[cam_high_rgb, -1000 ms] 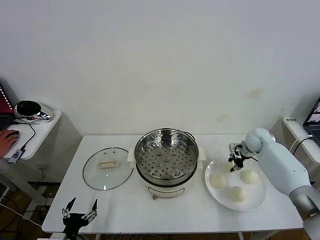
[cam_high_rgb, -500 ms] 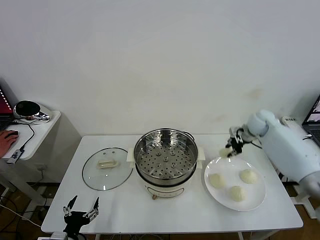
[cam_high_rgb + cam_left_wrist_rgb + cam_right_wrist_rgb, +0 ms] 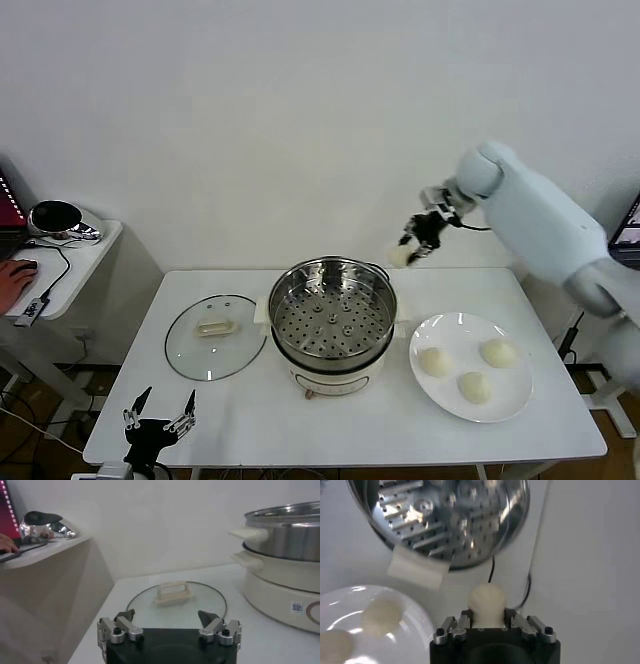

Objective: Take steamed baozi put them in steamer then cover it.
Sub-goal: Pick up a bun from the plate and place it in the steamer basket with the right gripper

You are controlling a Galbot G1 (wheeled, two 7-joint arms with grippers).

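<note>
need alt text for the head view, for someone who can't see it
The right gripper holds a steamed bun in the air behind the open steel steamer. Three buns sit on a white plate to the steamer's right, the glass lid lies to its left, and the left gripper waits open.

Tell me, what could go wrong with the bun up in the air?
The right gripper pinches one bun high behind the steamer, not yet over its tray. If the soft bun slips, it could land on the table, or hit the steel rim. Squeezing too hard might dent it. The lid waits beside the steamer; the left gripper hangs open, far away.
</note>
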